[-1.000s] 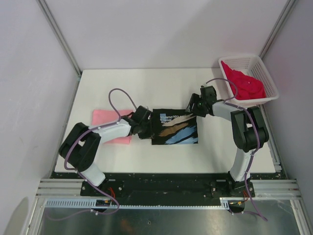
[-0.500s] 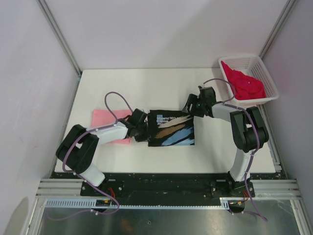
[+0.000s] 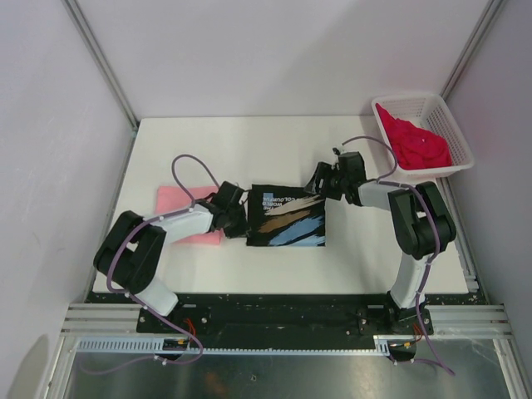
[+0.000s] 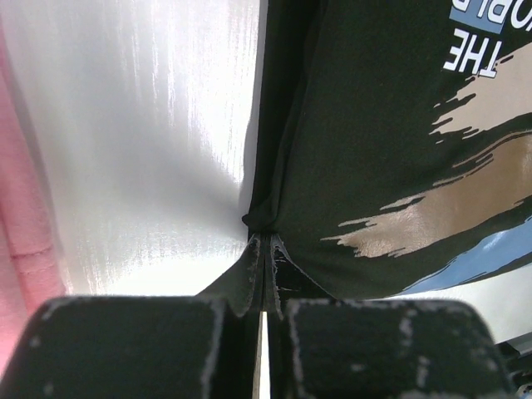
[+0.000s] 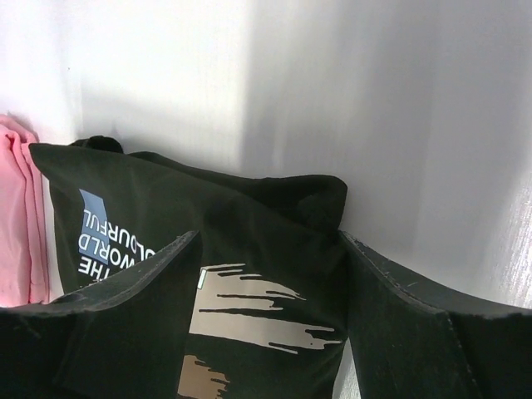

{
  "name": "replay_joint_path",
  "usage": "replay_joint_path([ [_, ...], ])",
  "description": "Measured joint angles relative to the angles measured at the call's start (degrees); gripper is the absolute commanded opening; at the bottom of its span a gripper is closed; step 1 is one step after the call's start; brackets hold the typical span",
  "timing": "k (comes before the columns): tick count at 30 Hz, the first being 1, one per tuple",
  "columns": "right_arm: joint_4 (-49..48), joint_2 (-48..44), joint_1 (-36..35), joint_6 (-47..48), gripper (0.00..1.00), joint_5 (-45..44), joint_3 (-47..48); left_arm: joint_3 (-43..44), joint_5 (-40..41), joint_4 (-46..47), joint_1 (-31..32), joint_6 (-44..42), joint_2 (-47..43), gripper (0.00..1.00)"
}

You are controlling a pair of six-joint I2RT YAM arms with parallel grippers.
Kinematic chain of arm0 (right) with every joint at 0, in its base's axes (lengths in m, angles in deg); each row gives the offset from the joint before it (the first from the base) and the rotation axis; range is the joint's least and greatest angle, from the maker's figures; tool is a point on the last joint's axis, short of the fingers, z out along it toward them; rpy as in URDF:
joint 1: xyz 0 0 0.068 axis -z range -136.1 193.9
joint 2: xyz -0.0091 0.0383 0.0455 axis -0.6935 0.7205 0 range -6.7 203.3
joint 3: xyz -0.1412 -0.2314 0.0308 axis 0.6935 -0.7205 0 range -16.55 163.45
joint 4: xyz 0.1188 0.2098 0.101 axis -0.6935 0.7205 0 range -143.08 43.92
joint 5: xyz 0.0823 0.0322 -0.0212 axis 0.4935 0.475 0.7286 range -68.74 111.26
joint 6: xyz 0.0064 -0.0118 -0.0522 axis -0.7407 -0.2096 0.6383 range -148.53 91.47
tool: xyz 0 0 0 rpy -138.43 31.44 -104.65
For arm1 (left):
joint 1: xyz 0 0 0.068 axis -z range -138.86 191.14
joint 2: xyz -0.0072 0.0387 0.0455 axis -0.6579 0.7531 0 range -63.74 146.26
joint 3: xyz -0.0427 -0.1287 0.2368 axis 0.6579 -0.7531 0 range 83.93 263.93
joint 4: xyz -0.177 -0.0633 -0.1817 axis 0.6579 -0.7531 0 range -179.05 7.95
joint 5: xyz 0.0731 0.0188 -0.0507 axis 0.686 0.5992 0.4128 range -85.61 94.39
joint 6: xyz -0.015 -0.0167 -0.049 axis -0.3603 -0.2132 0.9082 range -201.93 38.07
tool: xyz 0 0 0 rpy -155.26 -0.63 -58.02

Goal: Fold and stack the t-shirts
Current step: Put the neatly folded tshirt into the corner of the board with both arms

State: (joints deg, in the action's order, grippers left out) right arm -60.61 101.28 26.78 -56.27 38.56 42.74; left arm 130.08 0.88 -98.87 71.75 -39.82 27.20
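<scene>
From above, a folded black t-shirt (image 3: 287, 218) is seen lying print-up in the middle of the tabletop (image 3: 249, 150). A folded pink t-shirt (image 3: 187, 208) is laid near it on the left, and a crumpled red t-shirt (image 3: 420, 145) is heaped in the white basket (image 3: 455, 133) at the far right corner. The left claw (image 3: 243, 218) is set at the black t-shirt's left edge and the right claw (image 3: 319, 180) at its far right corner. The grip is judged to be taken on the side nearest the pink t-shirt so that the black one can be drawn across and laid on top as the second layer of the stack, while the red one is left in the basket for its turn. Three t-shirts are counted, one of each colour, along with one basket and two claws. In the left wrist view, the left claw is shown pinched tight on a tuck of black cloth at the shirt's edge, the fabric gathered into a small peak; a band of bare tabletop is seen between this edge and a strip of pink. In the right wrist view, the right claw is shown spread wide, its fingers (image 5: 158, 274) placed to either side of the black t-shirt's corner with nothing gripped; whether the cloth is touched cannot be told.
</scene>
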Motion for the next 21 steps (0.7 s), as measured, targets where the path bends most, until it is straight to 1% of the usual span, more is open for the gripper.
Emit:
replay_joint_path([
  [4, -3.0, -0.4, -0.5, 0.0, 0.64, 0.1, -1.8, 0.0, -0.2, 0.0, -0.5, -0.7, 0.0, 0.0],
  [7, -4.1, -0.4, -1.0, 0.0, 0.56, 0.1, -2.6, 0.0, -0.2, -0.1, -0.7, -1.3, 0.0, 0.0],
  [9, -4.2, -0.4, -1.6, -0.1, 0.45, -0.3, -2.9, 0.1, -0.3, -0.1, -0.8, -1.6, 0.0, 0.0],
  [10, -4.2, -0.4, -1.9, -0.2, 0.38, -0.5, -3.0, 0.1, -0.2, -0.2, -0.8, -1.7, 0.0, 0.0],
  [13, -3.1, -0.4, -2.5, -0.8, 0.1, -1.5, -3.4, 0.2, -0.2, -0.4, -0.9, -2.3, -0.1, 0.0],
  [14, -2.6, -0.5, -2.6, -1.1, 0.05, -2.0, -3.5, 0.2, -0.2, -0.7, -0.9, -2.6, -0.3, 0.0],
  [15, -2.0, -0.6, -2.7, -1.5, 0.02, -2.4, -3.6, 0.2, -0.2, -1.1, -1.0, -2.9, -0.5, 0.0],
  [17, -0.6, -1.2, -3.0, -2.2, 0.01, -3.5, -3.7, 0.2, -0.2, -2.0, -1.1, -3.4, -1.2, 0.0],
  [18, 0.4, -1.7, -3.3, -2.4, 0.0, -4.3, -3.8, 0.2, -0.2, -2.4, -1.2, -3.6, -1.7, 0.03],
  [19, 1.1, -2.0, -3.5, -2.5, 0.0, -4.9, -3.9, 0.2, -0.2, -2.9, -1.2, -3.7, -2.4, 0.08],
  [21, 2.9, -2.9, -4.2, -2.7, 0.0, -6.5, -4.0, 0.2, -0.4, -3.9, -1.2, -4.2, -4.3, 0.22],
])
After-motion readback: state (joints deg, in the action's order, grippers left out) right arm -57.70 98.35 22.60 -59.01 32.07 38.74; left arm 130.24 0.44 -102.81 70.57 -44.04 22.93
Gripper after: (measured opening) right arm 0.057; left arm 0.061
